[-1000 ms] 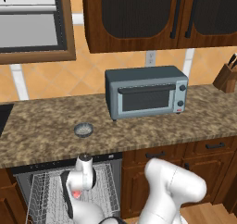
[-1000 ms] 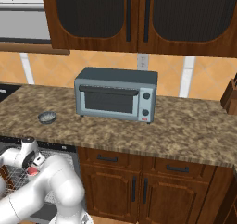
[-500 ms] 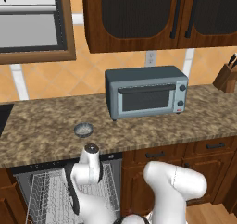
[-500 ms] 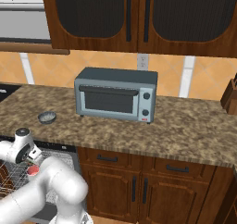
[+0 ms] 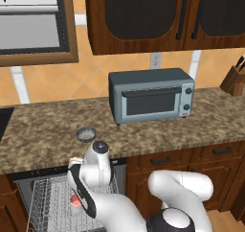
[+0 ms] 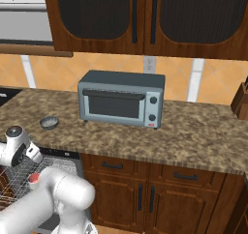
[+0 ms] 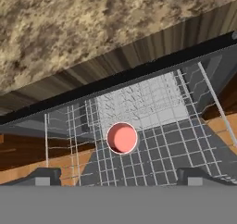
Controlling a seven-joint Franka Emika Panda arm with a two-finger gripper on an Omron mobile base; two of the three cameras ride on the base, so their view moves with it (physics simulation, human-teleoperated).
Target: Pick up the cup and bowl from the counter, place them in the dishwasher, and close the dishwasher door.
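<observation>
Hand view looks down on the round white cup (image 7: 122, 138), pink inside, standing upright on the silver wire rack (image 7: 157, 126) of the open dishwasher (image 5: 48, 197). Small grey bowl (image 5: 86, 134) sits near the speckled granite bench's (image 5: 201, 121) front edge. Tool (image 5: 76, 188) mostly hidden; its fingertips are spread wide.

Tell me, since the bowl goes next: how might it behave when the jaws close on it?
The bowl looks shallow and round with a thin dark rim, so a pinch on the rim seems likelier than around the body. Sitting flat on the counter, it probably slides rather than tips if nudged. It looks small and rigid, likely light.
</observation>
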